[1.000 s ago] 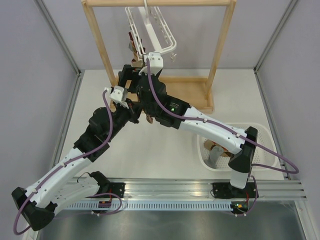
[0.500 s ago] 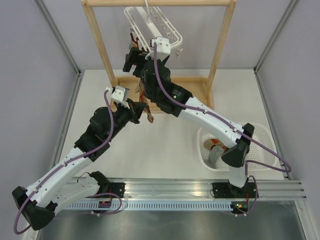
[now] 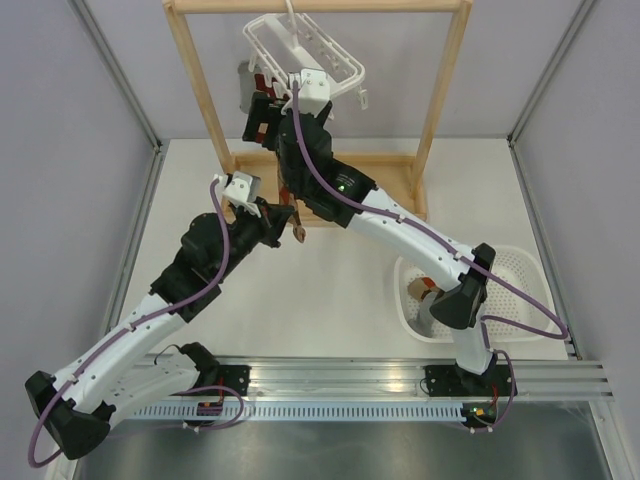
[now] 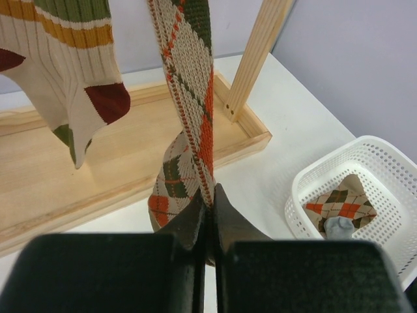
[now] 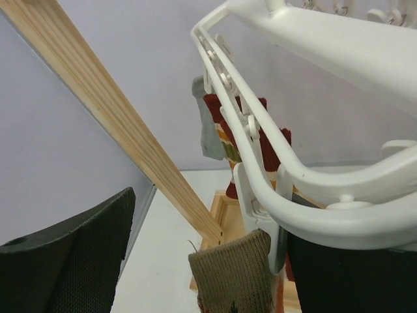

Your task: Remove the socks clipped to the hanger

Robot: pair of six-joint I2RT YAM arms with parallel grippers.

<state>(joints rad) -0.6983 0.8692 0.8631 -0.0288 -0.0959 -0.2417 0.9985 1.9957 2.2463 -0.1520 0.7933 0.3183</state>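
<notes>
The white hanger hangs from the wooden rack's top bar, and its frame fills the right wrist view. A brown, red and cream argyle sock hangs taut from it. My left gripper is shut on that sock low down, also in the top view. My right gripper is open just under the hanger. Its fingers stand either side of the sock's tan cuff and the white clip holding it. A striped sock and a grey sock hang further along.
The wooden rack has an upright close to my right gripper's left finger, and its base tray lies below the socks. A white perforated basket at the right holds an argyle sock and a grey one.
My right arm has risen and reached further back, bringing its open gripper up to the hanger's clip. The hanger has swung slightly. My left gripper stays shut on the argyle sock.
</notes>
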